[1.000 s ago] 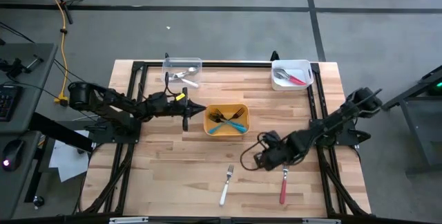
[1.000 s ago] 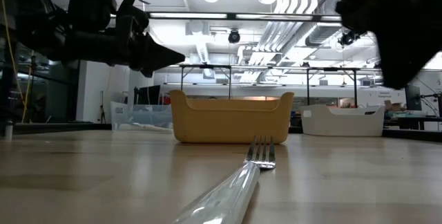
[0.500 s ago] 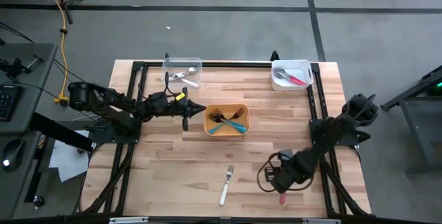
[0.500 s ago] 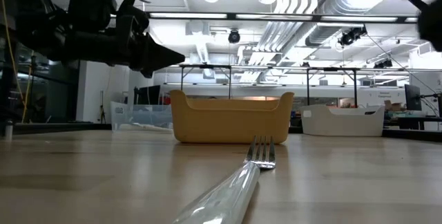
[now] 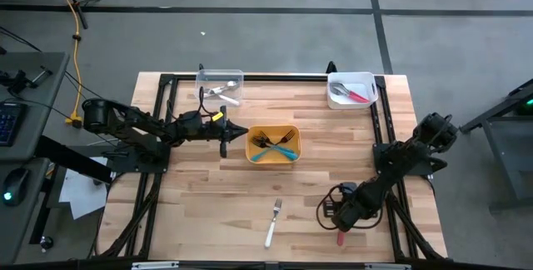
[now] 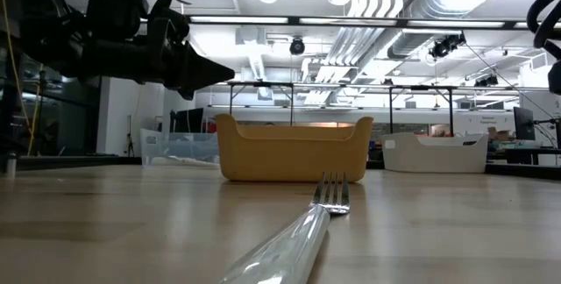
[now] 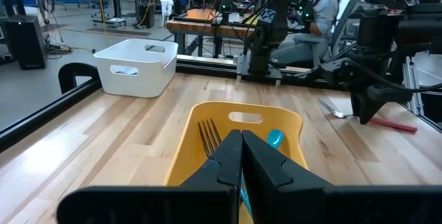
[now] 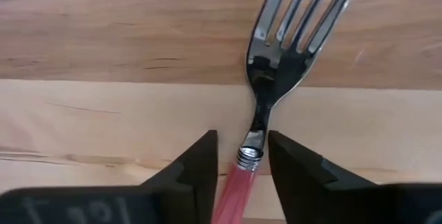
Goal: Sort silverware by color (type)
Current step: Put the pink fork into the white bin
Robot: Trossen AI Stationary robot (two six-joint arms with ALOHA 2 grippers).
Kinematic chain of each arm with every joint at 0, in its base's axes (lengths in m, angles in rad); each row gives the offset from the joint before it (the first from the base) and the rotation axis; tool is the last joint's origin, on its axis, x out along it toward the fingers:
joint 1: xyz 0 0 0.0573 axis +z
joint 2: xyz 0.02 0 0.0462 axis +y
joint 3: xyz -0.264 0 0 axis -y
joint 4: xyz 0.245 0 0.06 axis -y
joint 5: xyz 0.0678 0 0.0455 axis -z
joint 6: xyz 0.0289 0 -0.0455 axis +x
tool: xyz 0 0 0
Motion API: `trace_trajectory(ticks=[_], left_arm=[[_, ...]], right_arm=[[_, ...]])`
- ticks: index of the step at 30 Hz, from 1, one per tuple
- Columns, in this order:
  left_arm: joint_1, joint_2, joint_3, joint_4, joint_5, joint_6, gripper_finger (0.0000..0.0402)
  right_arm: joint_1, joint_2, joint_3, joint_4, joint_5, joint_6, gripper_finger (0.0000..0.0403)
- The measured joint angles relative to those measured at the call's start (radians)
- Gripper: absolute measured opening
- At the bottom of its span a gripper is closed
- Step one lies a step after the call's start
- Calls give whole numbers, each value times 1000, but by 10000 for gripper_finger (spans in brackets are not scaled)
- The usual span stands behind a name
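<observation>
A: Where's the pink-handled fork [image 8: 259, 113] it's after?

B: Flat on the worktop [image 5: 200, 195], near the front edge on the right side. The right end effector [image 5: 340, 218] sits low right over it. From its wrist view the fork's neck lies in the gap between the two fingers [image 8: 197, 165], which stand apart a little either side of the handle and don't touch it. So: open, nothing held.

A: Will it be awkward to lift?

B: I'd guess so. It's light and stiff, but thin and lying flat, and the polished metal looks slippery. I'd pinch across the handle just behind the collar, where pink meets steel.

A: And the other arm?

B: The left end effector [image 7: 240, 156] hangs closed and empty beside the yellow bin [image 5: 273, 158], which holds blue-handled forks [image 5: 279, 148]. A white-handled fork [image 5: 273, 222] lies alone on the worktop, well apart from both. The white bin [image 5: 366, 82] at the back right already holds a pink one.
</observation>
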Motion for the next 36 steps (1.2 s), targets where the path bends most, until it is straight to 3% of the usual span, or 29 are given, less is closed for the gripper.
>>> trace_trajectory(ticks=[9, 15, 19, 25, 30, 33, 36], left_arm=[[0, 0, 0, 1, 0, 0, 3], [0, 0, 0, 3, 0, -1, 3], [0, 0, 0, 3, 7, -1, 3], [0, 0, 0, 9, 11, 35, 3], [0, 0, 0, 10, 9, 53, 3], [0, 0, 0, 9, 9, 62, 3], [0, 0, 0, 9, 9, 61, 3]], right_arm=[[0, 2, 7, -39, 100, -100, 25], [-51, 4, 22, -63, 129, -240, 33], [-124, 10, 89, -177, 170, -407, 43], [-278, -20, 212, -438, 241, -705, 14], [-483, -93, 268, -668, 318, -1049, 0], [-650, -149, 275, -726, 399, -1284, 1], [-793, -199, 262, -691, 376, -1551, 2]])
